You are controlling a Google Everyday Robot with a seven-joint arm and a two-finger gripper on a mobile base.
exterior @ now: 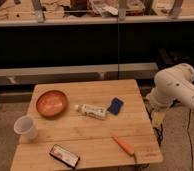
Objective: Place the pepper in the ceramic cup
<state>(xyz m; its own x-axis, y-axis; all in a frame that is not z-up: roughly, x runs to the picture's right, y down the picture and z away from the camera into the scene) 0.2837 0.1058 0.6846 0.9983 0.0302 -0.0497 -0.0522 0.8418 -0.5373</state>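
Six things sit on the wooden table (92, 134), placed here by the white bottle (91, 110) lying on its side near the middle. Far left of the bottle and nearer the front stands the white ceramic cup (26, 127), upright. Just left of the bottle is the orange bowl (52, 103). Left of it and at the front edge lies a phone (64, 155). Just right of the bottle, nearly touching it, lies a blue sponge (115, 105). Right of the bottle and well forward lies the orange pepper (124, 144), apart from everything else. Farthest right of the bottle, past the table's edge, hangs the gripper (157, 119) on its white arm (177, 85); it is clear of the pepper, which lies to its left and further forward. Whether it is clenched or released cannot be told.
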